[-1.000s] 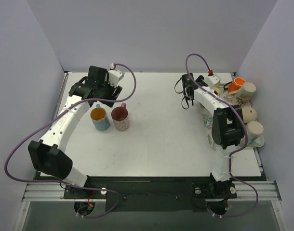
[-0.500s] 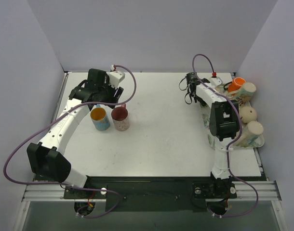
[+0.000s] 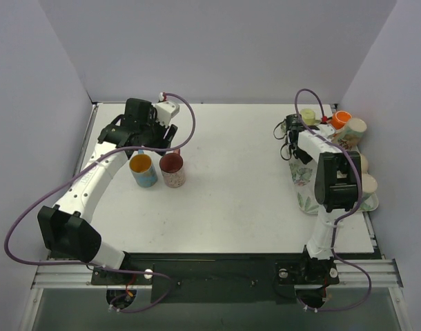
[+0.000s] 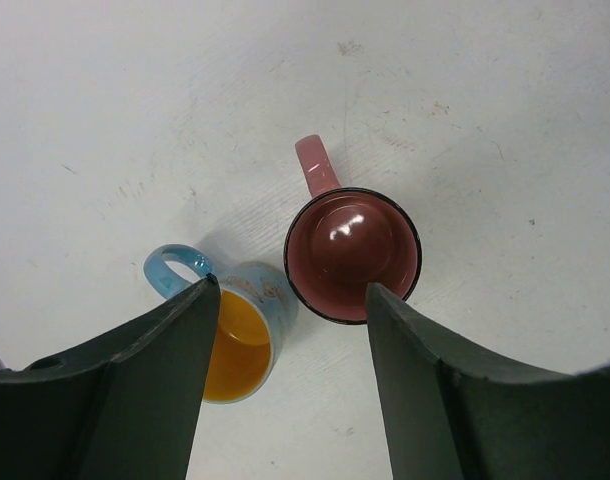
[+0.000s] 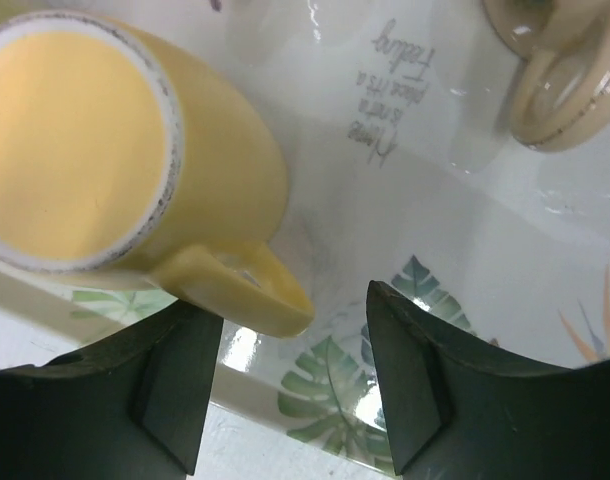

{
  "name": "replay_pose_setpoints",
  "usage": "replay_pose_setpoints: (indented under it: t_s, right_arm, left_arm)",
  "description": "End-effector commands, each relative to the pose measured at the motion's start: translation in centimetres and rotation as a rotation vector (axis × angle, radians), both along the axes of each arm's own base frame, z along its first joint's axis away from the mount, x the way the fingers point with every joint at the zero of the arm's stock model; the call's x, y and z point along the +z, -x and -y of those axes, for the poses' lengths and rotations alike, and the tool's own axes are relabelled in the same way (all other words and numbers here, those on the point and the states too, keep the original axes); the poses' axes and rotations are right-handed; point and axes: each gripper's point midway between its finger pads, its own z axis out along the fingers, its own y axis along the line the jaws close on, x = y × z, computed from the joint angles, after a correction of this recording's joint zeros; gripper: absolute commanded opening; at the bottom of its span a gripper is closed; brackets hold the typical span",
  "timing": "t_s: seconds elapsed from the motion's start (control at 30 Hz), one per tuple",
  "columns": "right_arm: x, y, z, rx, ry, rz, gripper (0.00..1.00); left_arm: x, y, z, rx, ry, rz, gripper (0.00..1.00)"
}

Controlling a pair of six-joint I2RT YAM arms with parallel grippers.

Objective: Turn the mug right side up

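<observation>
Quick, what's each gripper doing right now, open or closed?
Left gripper: open, holding nothing.
Right gripper: open, at the yellow mug handle, not gripping it.

One camera overlooks my whole white bench (image 3: 231, 207); wrist cameras look down close, the left sharing the maroon ceramic mug (image 3: 172, 169).

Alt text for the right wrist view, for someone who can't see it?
A yellow mug sits base-up on a leaf-printed tray, its handle pointing into the gap of the open right gripper. A beige mug's handle shows at top right.
</observation>
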Motion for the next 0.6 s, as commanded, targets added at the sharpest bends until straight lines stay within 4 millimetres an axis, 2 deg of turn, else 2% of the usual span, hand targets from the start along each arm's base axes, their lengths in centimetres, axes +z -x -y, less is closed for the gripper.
replay_pose_setpoints:
  t_s: [0.0,0.03,0.07,0.2,0.27,0.3,0.33,0.43,0.47,0.5,0.53,0.57]
  right_arm:
    - [1.9,-2.3,-0.1,0.079,-0.025,0.051,0.53]
    - [1.2,-2.5,-0.5,0.110,-0.036,0.021,0.52]
    - [1.4,-2.8,-0.3,0.115,-0.041,0.021,0.49]
    - [0.0,-3.1,0.4,0.117,-0.084,-0.006,0.42]
    - [-0.1,-3.2,0.6,0.134,-0.094,-0.007,0.34]
    - [0.0,-3.2,0.6,0.152,-0.090,-0.014,0.12]
    - [0.3,-3.2,0.6,0.160,-0.088,-0.012,0.00]
    - [1.4,-3.0,-0.1,0.234,-0.095,-0.024,0.00]
    - [2.4,-2.9,-0.4,0.261,-0.097,-0.012,0.00]
    - [2.6,-2.6,-0.9,0.282,-0.114,-0.006,0.00]
    - [4.4,-2.3,-1.2,0.310,-0.114,0.031,0.00]
    - [4.2,-1.7,-1.6,0.329,-0.137,0.030,0.00]
  left_arm:
    - [2.6,-0.3,0.5,-0.016,0.051,0.074,0.70]
    - [2.5,-0.2,0.5,-0.017,0.049,0.073,0.70]
    - [2.6,-0.1,0.4,-0.017,0.050,0.075,0.70]
    - [3.1,0.1,0.3,-0.023,0.047,0.088,0.70]
    - [3.2,0.1,0.3,-0.022,0.046,0.092,0.70]
    - [3.2,0.1,0.3,-0.020,0.045,0.090,0.70]
    - [3.2,0.2,0.4,-0.026,0.049,0.087,0.70]
    - [3.0,0.7,1.2,-0.072,0.062,0.066,0.70]
    - [3.1,1.0,1.4,-0.095,0.066,0.065,0.70]
    - [3.3,1.8,2.2,-0.155,0.090,0.061,0.70]
    - [3.3,2.4,2.7,-0.194,0.102,0.056,0.70]
    - [3.7,3.0,3.3,-0.238,0.127,0.057,0.70]
